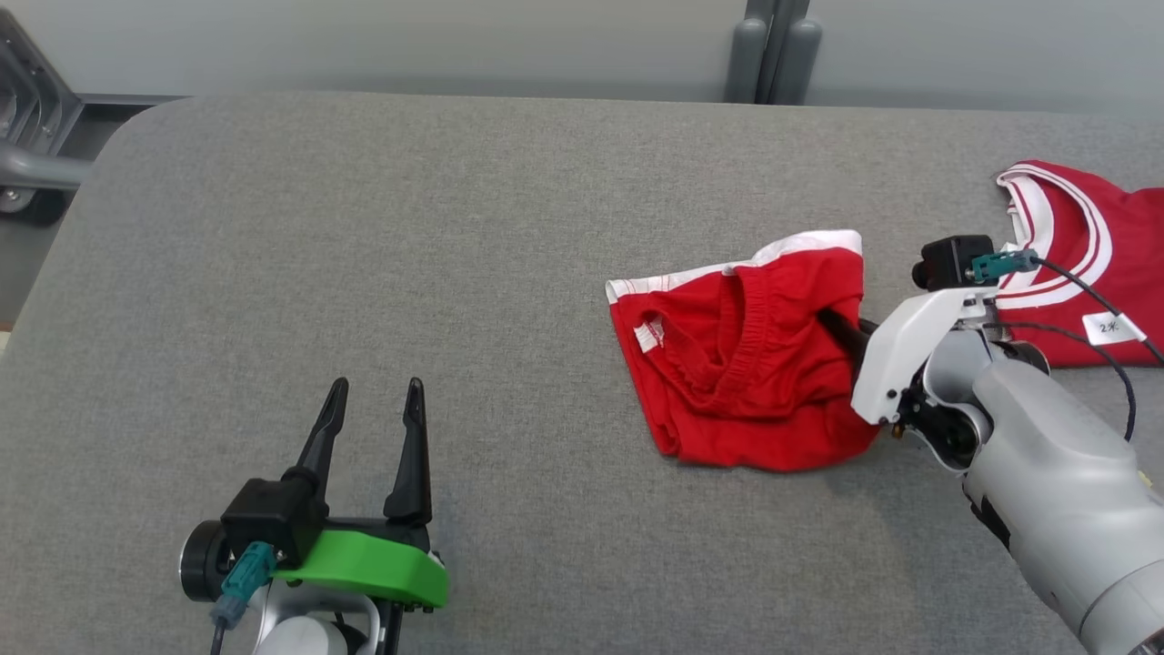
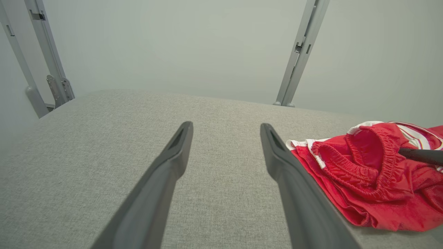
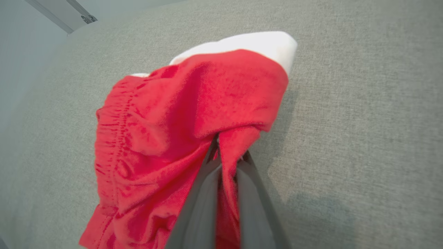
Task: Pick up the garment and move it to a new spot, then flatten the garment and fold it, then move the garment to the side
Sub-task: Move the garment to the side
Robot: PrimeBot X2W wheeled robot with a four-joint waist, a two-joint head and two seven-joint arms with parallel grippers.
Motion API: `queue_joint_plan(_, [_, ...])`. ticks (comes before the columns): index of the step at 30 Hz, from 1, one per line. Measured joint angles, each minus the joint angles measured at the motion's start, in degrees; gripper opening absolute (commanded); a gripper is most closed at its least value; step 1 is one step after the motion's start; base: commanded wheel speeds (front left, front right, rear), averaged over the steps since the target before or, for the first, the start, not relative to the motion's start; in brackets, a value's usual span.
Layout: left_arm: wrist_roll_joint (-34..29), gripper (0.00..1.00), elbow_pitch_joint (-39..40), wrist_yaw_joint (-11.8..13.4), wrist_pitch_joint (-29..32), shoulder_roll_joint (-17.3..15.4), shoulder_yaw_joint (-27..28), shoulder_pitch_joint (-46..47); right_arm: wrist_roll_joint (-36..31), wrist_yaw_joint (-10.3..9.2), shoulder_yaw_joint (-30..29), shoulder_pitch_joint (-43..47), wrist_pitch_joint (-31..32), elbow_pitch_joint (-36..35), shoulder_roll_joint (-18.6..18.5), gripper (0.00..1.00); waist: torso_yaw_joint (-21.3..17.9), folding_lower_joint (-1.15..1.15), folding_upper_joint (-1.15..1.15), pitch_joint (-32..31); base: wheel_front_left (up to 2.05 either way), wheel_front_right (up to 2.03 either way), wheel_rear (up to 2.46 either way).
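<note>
The garment [image 1: 746,364] is a pair of red shorts with white trim and an elastic waistband, lying crumpled right of the table's middle. It also shows in the left wrist view [image 2: 363,180] and the right wrist view [image 3: 166,114]. My right gripper [image 1: 832,323] reaches into its right edge from the right. In the right wrist view the gripper [image 3: 226,155] is shut, with a fold of red cloth pinched between its fingers. My left gripper [image 1: 376,391] hovers open and holds nothing at the lower left, well away from the shorts; its spread fingers frame bare table [image 2: 226,128].
A second red and white garment [image 1: 1082,255] with a white tag lies at the table's far right, just behind my right wrist. The grey fabric table [image 1: 364,227] stretches wide to the left. Grey metal posts [image 1: 773,45] stand behind the far edge, and a frame [image 1: 27,136] stands at the far left.
</note>
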State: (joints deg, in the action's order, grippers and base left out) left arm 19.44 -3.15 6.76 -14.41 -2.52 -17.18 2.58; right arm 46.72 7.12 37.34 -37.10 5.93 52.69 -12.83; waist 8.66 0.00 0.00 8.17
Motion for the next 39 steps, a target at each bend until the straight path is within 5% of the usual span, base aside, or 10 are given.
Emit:
queue_joint_plan(30, [-0.11, 1.00, 1.85, 0.09, 0.00, 0.00, -1.07, -0.30, -0.82, 0.01, 0.21, -11.26, 10.92, -5.01, -14.29, 0.00, -4.36, 0.00, 0.00, -0.58, 0.00, 0.00, 0.00])
queue_joint_plan(39, [-1.27, 1.00, 3.08, 0.09, 0.08, -0.46, -1.55, -0.11, -5.39, -0.67, 1.46, -14.95, 12.27, -3.67, -21.72, 0.00, -4.85, 0.00, 0.00, 2.53, 0.00, 0.00, 0.00])
